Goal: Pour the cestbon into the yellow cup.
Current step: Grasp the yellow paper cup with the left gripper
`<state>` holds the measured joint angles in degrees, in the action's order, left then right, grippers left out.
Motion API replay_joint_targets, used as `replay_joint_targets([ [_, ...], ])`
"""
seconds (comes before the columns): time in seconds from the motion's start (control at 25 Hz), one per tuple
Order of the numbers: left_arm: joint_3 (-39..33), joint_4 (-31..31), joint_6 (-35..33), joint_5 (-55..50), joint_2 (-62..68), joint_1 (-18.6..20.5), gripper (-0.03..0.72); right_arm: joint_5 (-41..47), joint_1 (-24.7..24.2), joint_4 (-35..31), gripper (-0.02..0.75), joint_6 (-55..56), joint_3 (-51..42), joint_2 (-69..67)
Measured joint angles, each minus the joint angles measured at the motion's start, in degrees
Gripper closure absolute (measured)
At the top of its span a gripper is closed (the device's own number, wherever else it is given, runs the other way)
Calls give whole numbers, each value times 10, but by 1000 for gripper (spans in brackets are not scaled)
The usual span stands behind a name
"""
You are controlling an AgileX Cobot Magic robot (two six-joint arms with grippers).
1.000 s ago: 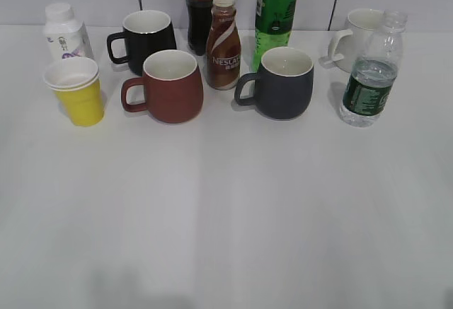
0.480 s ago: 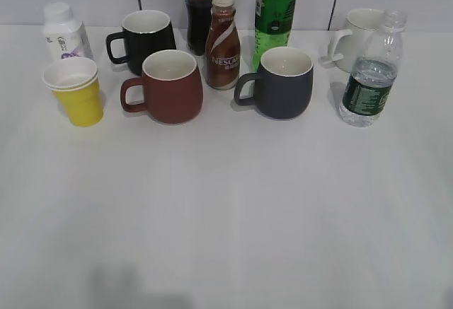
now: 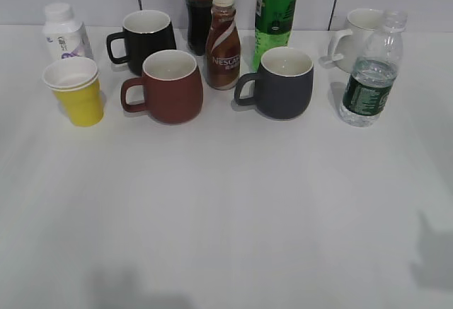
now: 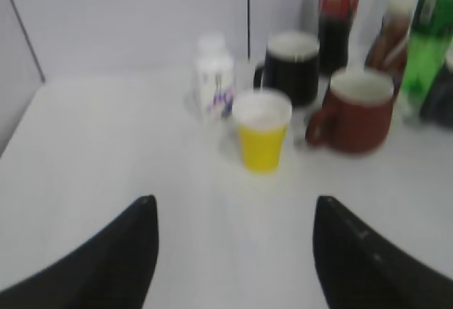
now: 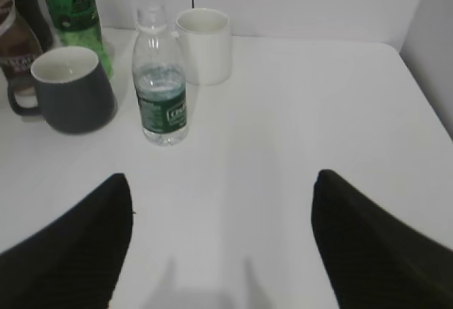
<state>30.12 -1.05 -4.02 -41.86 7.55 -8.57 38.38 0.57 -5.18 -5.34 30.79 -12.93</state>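
- The cestbon [image 5: 161, 83] stands upright just in front of the white mug [image 5: 204, 44], ahead of the right gripper [image 5: 221, 242] and left of its centre line, well clear of its empty, spread jaws.
- The yellow cup [image 4: 262, 129] stands just in front of the small white bottle [image 4: 214, 79], ahead of the left gripper [image 4: 235, 249], whose jaws are likewise spread and empty.

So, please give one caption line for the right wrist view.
Open right gripper faces the uncapped cestbon on the table.
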Motion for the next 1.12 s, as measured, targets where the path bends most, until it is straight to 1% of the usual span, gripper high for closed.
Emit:
replay_joint_targets([
  [0.16, -37, -37, 0, 146, 75, -1, 169, -97, 1, -46, 174, 0, 0, -87],
  [0.28, -72, -101, 0, 270, 150, -1, 169, -166, 9, -54, 202, -9, 0, -149],
  [0.36, -94, -118, 0, 336, 208, -1, 169, -206, 26, -55, 209, -24, 0, -199],
  [0.52, -116, -125, 0, 446, 348, -5, 169, -284, 75, -56, 216, -33, 0, -293],
  [0.6, -117, -123, 0, 496, 420, -19, 169, -328, 88, -56, 215, -33, 0, -341],
  [0.68, -118, -113, 0, 550, 494, -46, 169, -365, 94, -56, 216, -35, 0, -388],
  [0.84, -119, -105, 0, 649, 616, -106, 174, -435, 94, -60, 229, -35, 0, -467],
  [0.92, -119, -103, 0, 704, 674, -124, 177, -469, 95, -60, 247, -34, -3, -497],
  [1.12, -120, -103, 0, 824, 794, -130, 179, -561, 95, -53, 267, -14, -30, -553],
])
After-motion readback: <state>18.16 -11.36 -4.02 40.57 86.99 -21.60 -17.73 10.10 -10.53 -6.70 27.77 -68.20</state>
